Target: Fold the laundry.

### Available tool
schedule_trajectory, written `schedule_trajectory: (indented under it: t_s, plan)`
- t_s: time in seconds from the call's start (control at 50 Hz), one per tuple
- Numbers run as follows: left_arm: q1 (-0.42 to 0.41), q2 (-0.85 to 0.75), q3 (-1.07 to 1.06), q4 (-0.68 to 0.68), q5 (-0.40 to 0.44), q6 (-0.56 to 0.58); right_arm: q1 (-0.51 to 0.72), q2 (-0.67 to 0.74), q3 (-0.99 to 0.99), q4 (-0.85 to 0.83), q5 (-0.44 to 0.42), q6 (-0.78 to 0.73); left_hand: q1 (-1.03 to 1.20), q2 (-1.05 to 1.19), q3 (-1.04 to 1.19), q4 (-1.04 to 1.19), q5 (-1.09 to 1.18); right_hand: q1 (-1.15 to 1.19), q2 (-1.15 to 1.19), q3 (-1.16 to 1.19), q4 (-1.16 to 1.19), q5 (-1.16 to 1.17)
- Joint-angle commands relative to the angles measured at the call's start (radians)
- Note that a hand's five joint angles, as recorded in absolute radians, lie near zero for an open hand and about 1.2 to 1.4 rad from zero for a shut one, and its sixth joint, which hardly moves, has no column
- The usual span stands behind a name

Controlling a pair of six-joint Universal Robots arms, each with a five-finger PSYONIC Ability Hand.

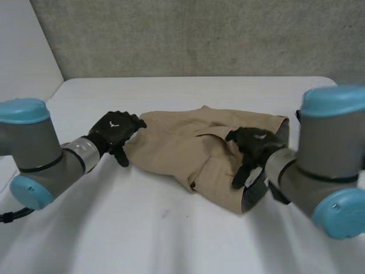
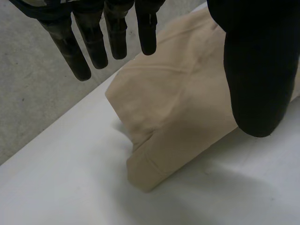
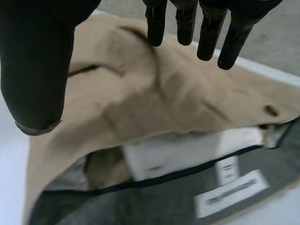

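Spread open, the left hand (image 1: pixel 117 130) hovers at the left end of a tan garment (image 1: pixel 182 142) that lies rumpled mid-way across the white table (image 1: pixel 171 228); its fingers are straight, its thumb is wide, and it holds nothing. At the other end, the right hand (image 1: pixel 255 145) is open too, its palm above the gaping waistband (image 3: pixel 154 180), where grey lining (image 3: pixel 117 206) and a white label (image 3: pixel 229 193) show.

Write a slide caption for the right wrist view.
Right hand, fingers straight, over the tan garment, gaping open to show grey lining and a white label.
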Motion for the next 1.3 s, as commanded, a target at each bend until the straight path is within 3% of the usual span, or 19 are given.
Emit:
schedule_trajectory:
  t_s: [0.02,0.1,0.18,0.2,0.32,0.36,0.46,0.56,0.6,0.68,0.84,1.02,1.1,1.3]
  plan:
    - [-0.001,-0.09,0.067,0.019,0.0,0.003,0.071,0.11,-0.001,-0.105,0.054,-0.019,0.115,0.117,0.118,0.116,0.114,-0.007,-0.025,-0.021,-0.038,-0.051]
    - [-0.003,-0.124,0.081,0.022,0.002,0.006,0.072,0.162,-0.042,-0.107,0.109,-0.036,0.27,0.272,0.274,0.271,0.269,0.274,0.256,0.26,0.243,0.23]
    - [-0.009,-0.142,0.09,0.024,-0.004,0.02,0.071,0.176,-0.062,-0.113,0.141,-0.045,0.8,0.803,0.804,0.802,0.8,1.016,0.998,1.002,0.985,0.972]
    - [-0.018,-0.142,0.091,0.024,-0.007,0.026,0.071,0.168,-0.067,-0.124,0.143,-0.05,1.078,1.08,1.082,1.079,1.077,1.203,1.184,1.189,1.172,1.159]
    - [-0.055,-0.081,0.085,0.022,-0.096,0.041,0.059,0.098,-0.074,-0.153,0.136,-0.134,1.098,1.1,1.102,1.099,1.097,1.204,1.186,1.191,1.173,1.16]
    - [-0.064,-0.012,0.061,0.011,-0.159,0.044,0.058,0.043,-0.067,-0.151,0.13,-0.212,1.098,1.1,1.102,1.099,1.097,1.204,1.186,1.191,1.173,1.16]
    - [-0.092,0.177,-0.08,0.007,-0.219,0.047,0.06,-0.036,-0.054,-0.118,0.114,-0.416,1.098,1.1,1.102,1.099,1.097,1.204,1.186,1.191,1.173,1.16]
    - [-0.138,0.35,-0.257,-0.016,-0.23,0.046,0.058,-0.092,-0.042,0.04,0.089,-0.627,1.098,1.1,1.102,1.099,1.097,1.204,1.186,1.191,1.173,1.16]
    - [-0.165,0.449,-0.353,-0.068,-0.251,0.058,0.058,-0.129,-0.038,0.185,0.087,-0.712,1.098,1.1,1.102,1.099,1.097,1.204,1.186,1.191,1.173,1.16]
    - [-0.176,0.574,-0.396,-0.179,-0.309,0.07,0.055,-0.192,-0.064,0.298,0.083,-0.727,1.098,1.1,1.102,1.099,1.097,1.204,1.186,1.191,1.173,1.16]
    - [-0.182,0.748,-0.254,-0.188,-0.34,0.053,0.06,-0.378,-0.197,0.221,0.086,-0.659,1.098,1.1,1.102,1.099,1.097,1.204,1.186,1.191,1.173,1.16]
    - [-0.202,0.74,-0.14,-0.154,-0.339,0.021,0.049,-0.412,-0.234,0.191,0.064,-0.578,1.098,1.1,1.102,1.099,1.097,1.204,1.186,1.191,1.173,1.16]
    - [-0.205,0.656,-0.131,-0.111,-0.339,0.023,0.034,-0.39,-0.214,0.194,0.055,-0.578,1.098,1.1,1.102,1.099,1.097,1.204,1.186,1.191,1.173,1.16]
    - [-0.208,0.283,-0.021,-0.056,-0.337,0.027,-0.03,-0.076,-0.248,0.2,0.055,-0.572,1.098,1.1,1.102,1.099,1.097,1.204,1.186,1.191,1.173,1.16]
